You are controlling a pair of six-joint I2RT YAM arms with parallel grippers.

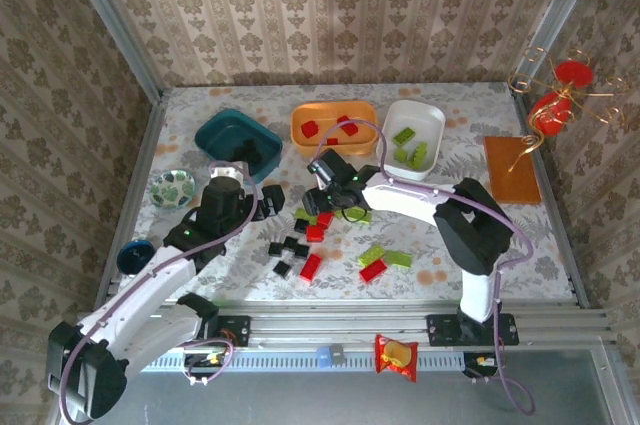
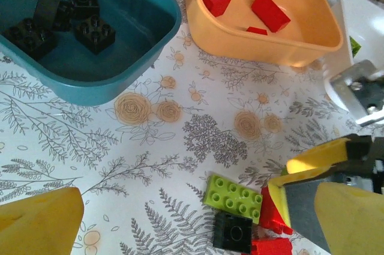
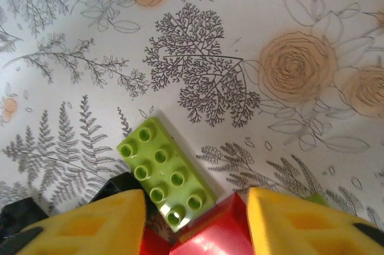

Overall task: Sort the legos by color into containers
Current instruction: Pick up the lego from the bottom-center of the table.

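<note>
- Right end effector (image 3: 197,204): fingers spread and pinching nothing. It sits low over the table (image 3: 258,33), on a clump of bricks.
- The lime brick (image 3: 165,174) lies flat with its studs up, an oblong two-by-four. Its near end is in the gap between the fingers. Its long axis runs diagonally, away and to the left of the end effector.
- A red brick (image 3: 210,237) sits between the fingers, touching the lime brick's near end. A black brick (image 3: 120,186) is against the lime brick's left side, next to the left finger.
- The spread looks set for closing on one brick. The clump is tight and the lime brick sits skewed to the fingers, so a close could catch the red brick too.
- Left end effector (image 2: 174,201): fingers spread wide and empty, hovering over the table. The same lime, black and red clump is just inside its right finger.
- Ahead and to the left of it is the teal tray (image 2: 153,57), holding black bricks. The orange tray (image 2: 240,42) is straight ahead, holding red bricks. The white tray (image 2: 360,24) is ahead and to the right.
- In the top view the white tray holds lime pieces, so the lime brick probably goes there.
- Other loose bricks (image 1: 298,245) lie on the table on the near side of both end effectors, so the sort is partway done.
</note>
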